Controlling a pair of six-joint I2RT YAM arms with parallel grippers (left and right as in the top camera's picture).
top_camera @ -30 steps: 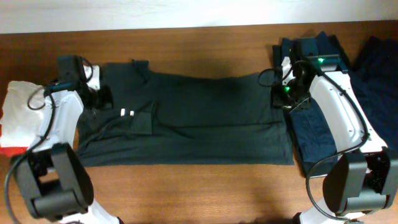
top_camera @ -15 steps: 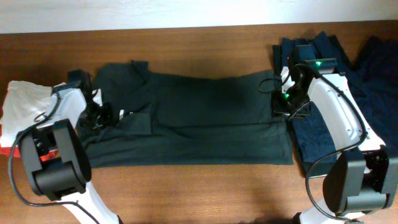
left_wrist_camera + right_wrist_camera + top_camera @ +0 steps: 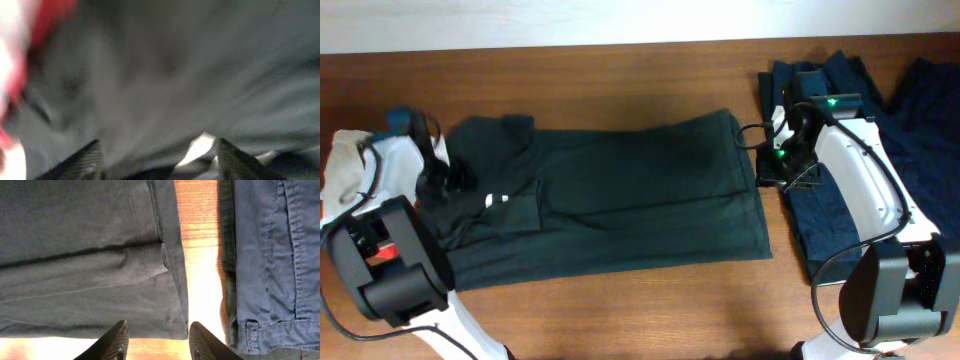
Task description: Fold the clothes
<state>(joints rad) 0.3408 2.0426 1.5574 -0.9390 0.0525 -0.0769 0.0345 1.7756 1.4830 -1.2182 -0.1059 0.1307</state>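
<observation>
Overhead, T-shirt [image 3: 620, 200] hem just beside right pincer [image 3: 770, 172]

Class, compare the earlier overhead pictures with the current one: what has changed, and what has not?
The black T-shirt slid left, its right edge pulling away from the navy garment; the left gripper moved left with it. The right gripper stayed put, open.

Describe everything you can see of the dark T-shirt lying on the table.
The T-shirt is a very dark green-black soft knit, spread flat across the wooden table, with a lengthwise fold running along it. Small white marks show near its left end, beside the left tool. Its hemmed right edge lies beside the navy trousers, a strip of bare wood between them.
</observation>
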